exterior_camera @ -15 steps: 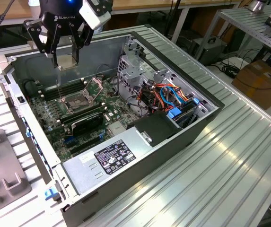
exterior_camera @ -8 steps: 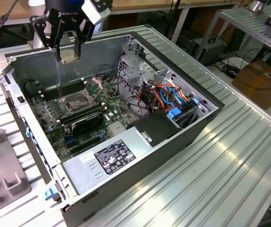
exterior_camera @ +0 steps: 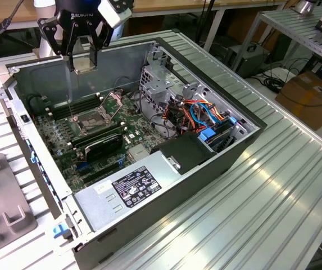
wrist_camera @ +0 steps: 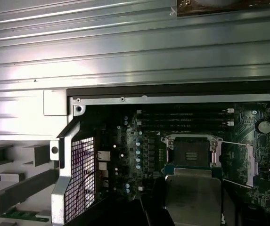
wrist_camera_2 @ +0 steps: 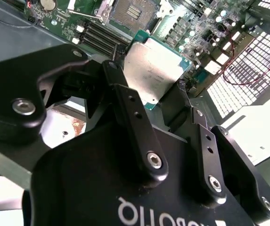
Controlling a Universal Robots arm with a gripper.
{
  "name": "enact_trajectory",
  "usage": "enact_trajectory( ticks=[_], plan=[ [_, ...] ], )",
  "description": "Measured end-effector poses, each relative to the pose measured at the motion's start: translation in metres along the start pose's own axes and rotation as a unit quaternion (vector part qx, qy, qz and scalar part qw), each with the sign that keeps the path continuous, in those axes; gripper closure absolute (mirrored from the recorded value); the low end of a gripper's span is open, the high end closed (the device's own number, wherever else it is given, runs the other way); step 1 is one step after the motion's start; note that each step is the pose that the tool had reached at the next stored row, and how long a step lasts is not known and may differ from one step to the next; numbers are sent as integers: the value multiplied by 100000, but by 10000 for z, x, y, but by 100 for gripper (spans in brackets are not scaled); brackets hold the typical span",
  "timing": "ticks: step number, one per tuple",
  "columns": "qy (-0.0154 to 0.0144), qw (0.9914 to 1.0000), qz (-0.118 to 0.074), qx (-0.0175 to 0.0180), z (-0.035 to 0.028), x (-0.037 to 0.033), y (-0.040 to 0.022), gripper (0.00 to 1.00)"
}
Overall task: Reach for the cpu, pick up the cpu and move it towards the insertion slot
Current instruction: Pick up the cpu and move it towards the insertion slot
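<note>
I have the gripper point(exterior_camera: 85, 61) closed on the cpu point(wrist_camera_2: 154, 70) by its opposite edges, carried above the open insertion slot point(exterior_camera: 89, 119); it looks light, stiff and fragile, so edge-holding seems right.

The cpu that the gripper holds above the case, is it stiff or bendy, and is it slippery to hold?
The cpu looks like a thin flat plate with straight edges between the gripper fingers, so it is probably stiff. Its pale metal top looks smooth, so it may slip if held loosely. Being small and thin, it is likely light, and perhaps fragile if dropped.
</note>
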State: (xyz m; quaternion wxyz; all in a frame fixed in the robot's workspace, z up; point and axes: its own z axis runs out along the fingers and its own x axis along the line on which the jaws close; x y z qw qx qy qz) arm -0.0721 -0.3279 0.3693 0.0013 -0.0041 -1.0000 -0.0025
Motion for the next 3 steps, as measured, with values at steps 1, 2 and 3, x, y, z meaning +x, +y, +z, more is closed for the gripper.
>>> enact_trajectory(
  ticks=[1, 2, 3],
  plan=[
    [1, 100000, -3, 0, 0, -3, 0, 45],
    [2, 100000, -4, 2, 0, -3, 0, 45],
    [1, 100000, -2, 1, 0, -3, 0, 45]
  ],
)
